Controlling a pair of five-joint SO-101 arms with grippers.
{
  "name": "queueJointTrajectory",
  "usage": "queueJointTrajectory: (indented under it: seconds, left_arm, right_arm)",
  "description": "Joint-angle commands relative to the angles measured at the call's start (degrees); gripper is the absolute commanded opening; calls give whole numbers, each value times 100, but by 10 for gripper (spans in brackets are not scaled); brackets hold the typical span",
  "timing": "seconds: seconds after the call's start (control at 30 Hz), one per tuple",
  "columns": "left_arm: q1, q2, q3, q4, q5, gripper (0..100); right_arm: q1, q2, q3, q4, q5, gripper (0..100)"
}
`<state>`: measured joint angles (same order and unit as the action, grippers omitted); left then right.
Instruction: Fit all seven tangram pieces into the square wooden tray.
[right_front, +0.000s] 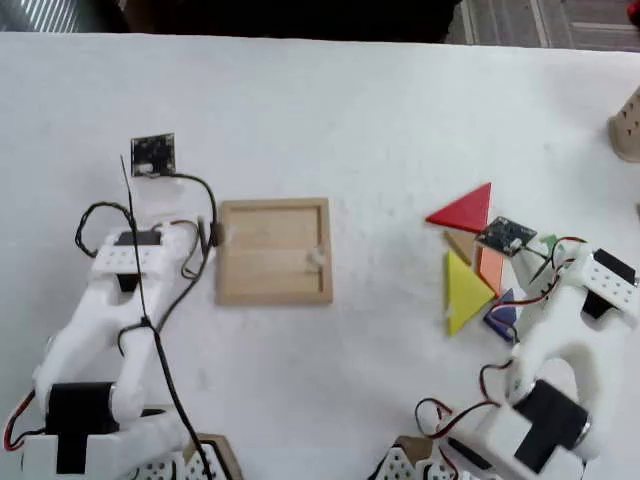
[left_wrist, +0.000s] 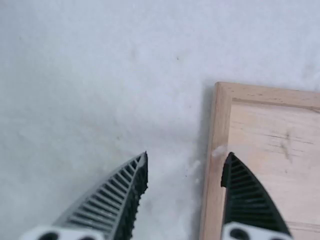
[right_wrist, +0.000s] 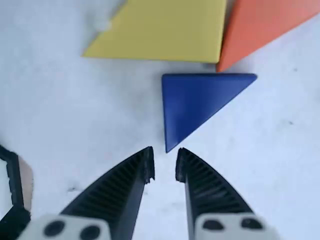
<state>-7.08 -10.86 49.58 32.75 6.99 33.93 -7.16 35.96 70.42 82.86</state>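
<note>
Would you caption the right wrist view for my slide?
Right gripper, open, just short of the blue triangle.

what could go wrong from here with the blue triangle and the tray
1. The right claw sits at the pointed corner of the flat blue triangle, jaws narrowly open. Closing there may catch too little and push it into the yellow triangle and orange piece close by.
2. The left claw straddles the rim of the square wooden tray, so a sideways move could shove the tray.
</note>
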Motion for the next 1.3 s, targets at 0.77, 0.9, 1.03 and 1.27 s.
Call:
queueJointTrajectory:
  seconds: [0.77, 0.9, 1.03, 1.27]
  left_arm:
    - [13, -4, -325, -158, -62, 248]
    - [13, 4, -325, -167, -62, 248]
    - [13, 4, -316, -308, -62, 248]
    - [13, 4, -316, -325, -62, 248]
  right_arm:
    - [-1042, -1947, 2312, -1508, -3209, 268]
    - [-1051, -1684, 2303, -1912, -3446, 268]
    - [-1218, -1516, 2295, -2088, -3473, 268]
    - [-1358, -1446, 2295, -2273, -4079, 268]
